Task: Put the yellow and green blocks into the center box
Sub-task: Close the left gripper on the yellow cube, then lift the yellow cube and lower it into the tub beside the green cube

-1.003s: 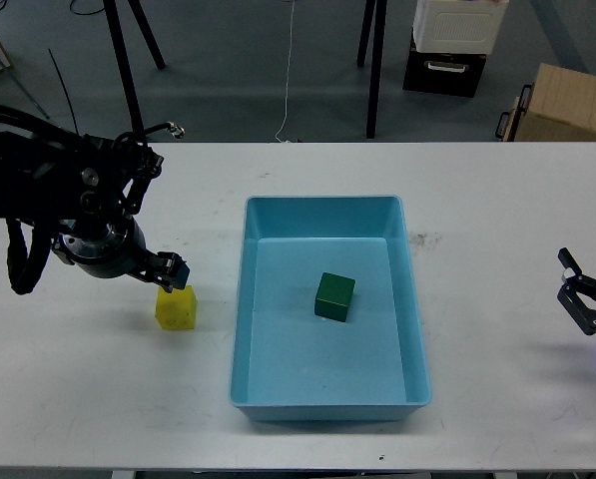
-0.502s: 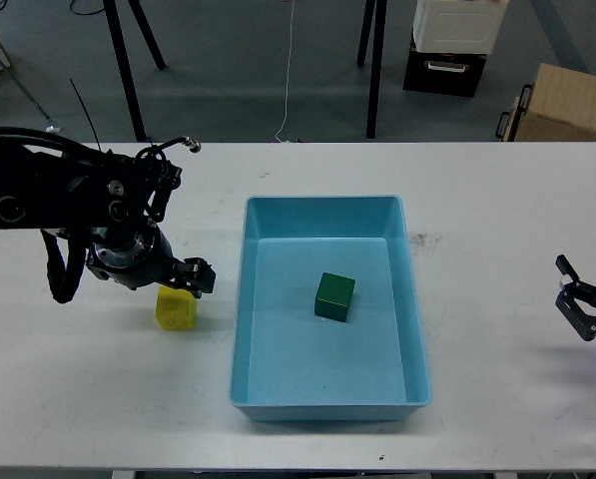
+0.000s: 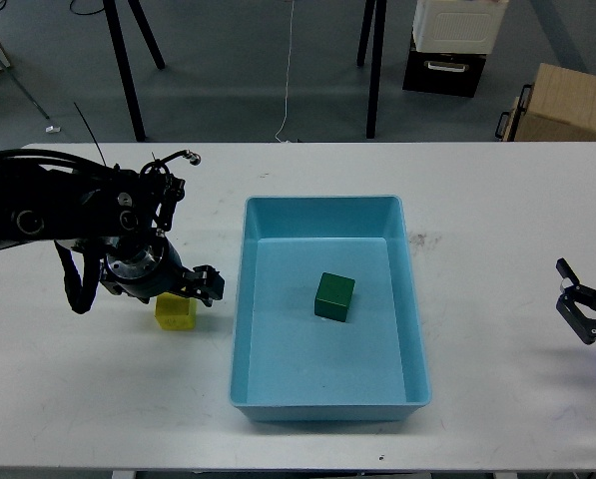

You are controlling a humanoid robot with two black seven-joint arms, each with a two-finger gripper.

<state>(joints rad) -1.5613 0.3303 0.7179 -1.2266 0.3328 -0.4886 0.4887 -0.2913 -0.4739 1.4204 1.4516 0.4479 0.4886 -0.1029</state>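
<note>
A yellow block [image 3: 175,312] sits on the white table [image 3: 507,200], left of the blue box [image 3: 324,402]. My left gripper [image 3: 196,284] hangs right over the block's top right edge and hides part of it. It is dark, and I cannot tell its fingers apart. A green block [image 3: 334,296] lies inside the box, near its middle. My right gripper [image 3: 584,310] is open and empty at the table's right edge, far from both blocks.
My left arm [image 3: 48,210] fills the table's left side behind the yellow block. Beyond the far table edge are tripod legs [image 3: 128,75], a cardboard box [image 3: 567,105] and a white and black case [image 3: 455,45].
My left gripper has moved right and a little down, from the yellow block's top left to its top right edge. The block has not moved. My right gripper has barely shifted.
</note>
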